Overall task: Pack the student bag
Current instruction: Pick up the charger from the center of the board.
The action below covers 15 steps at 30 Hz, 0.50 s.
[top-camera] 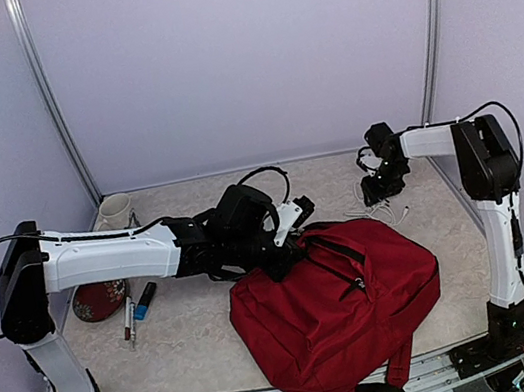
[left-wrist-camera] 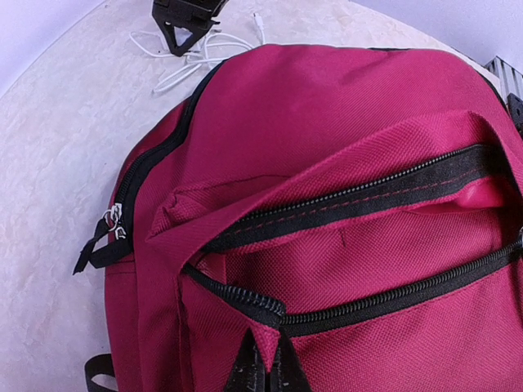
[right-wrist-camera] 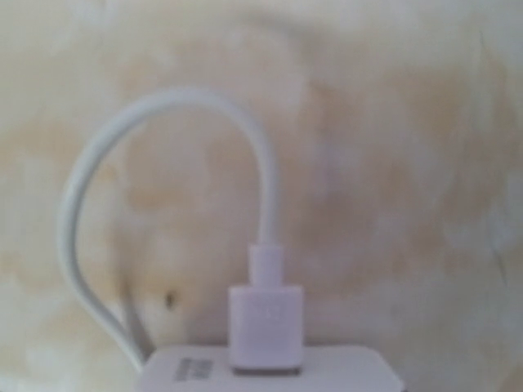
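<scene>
Beige marbled worktop [top-camera: 196,340] carries the dark-red fabric backpack [top-camera: 338,309] toward its near right corner. The left gripper [left-wrist-camera: 266,369], narrowed to a sliver, pinches fabric below the front zipper [left-wrist-camera: 368,302], a detail only its wrist view gives. The right gripper [top-camera: 379,187] hangs near the far right edge over a white charging cable [right-wrist-camera: 176,96], open, though how far cannot be told. The right wrist view alone shows the plug seated in a white block [right-wrist-camera: 351,376].

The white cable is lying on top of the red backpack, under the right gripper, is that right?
No. The white cable lies on the table beside the student bag, not on top of it, as the left wrist view shows. It is under the right gripper.
</scene>
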Tool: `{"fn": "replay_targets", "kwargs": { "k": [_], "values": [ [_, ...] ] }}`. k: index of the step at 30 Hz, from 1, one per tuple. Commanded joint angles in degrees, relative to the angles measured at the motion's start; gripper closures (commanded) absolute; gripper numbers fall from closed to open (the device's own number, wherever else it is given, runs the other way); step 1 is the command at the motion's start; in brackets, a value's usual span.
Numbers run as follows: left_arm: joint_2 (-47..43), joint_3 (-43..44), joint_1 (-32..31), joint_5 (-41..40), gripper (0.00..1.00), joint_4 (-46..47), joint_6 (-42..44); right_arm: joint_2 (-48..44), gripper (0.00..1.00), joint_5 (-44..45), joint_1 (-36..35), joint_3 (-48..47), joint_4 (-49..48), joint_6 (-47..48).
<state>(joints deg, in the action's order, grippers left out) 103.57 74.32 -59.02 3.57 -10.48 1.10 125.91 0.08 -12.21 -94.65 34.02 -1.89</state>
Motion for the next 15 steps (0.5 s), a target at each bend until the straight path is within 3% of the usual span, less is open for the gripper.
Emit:
{"fn": "replay_targets", "kwargs": {
  "k": [1,8,11,15],
  "values": [
    [-1.0,2.2,-0.5,-0.2,1.00,0.4,1.4,-7.7,0.89,-0.7,0.4,1.7,1.6,0.5],
    [-1.7,2.2,-0.5,0.9,1.00,1.5,1.4,-24.6,1.00,-13.0,0.4,2.7,-2.5,-3.9],
    [-2.2,1.7,-0.2,3.3,1.00,3.0,0.8,-33.1,1.00,-20.5,-0.5,5.2,-7.5,-8.0],
    [-3.3,0.3,0.2,5.1,1.00,5.3,0.3,-40.7,1.00,-24.3,-5.5,5.4,-9.4,-10.6]
  ]
}}
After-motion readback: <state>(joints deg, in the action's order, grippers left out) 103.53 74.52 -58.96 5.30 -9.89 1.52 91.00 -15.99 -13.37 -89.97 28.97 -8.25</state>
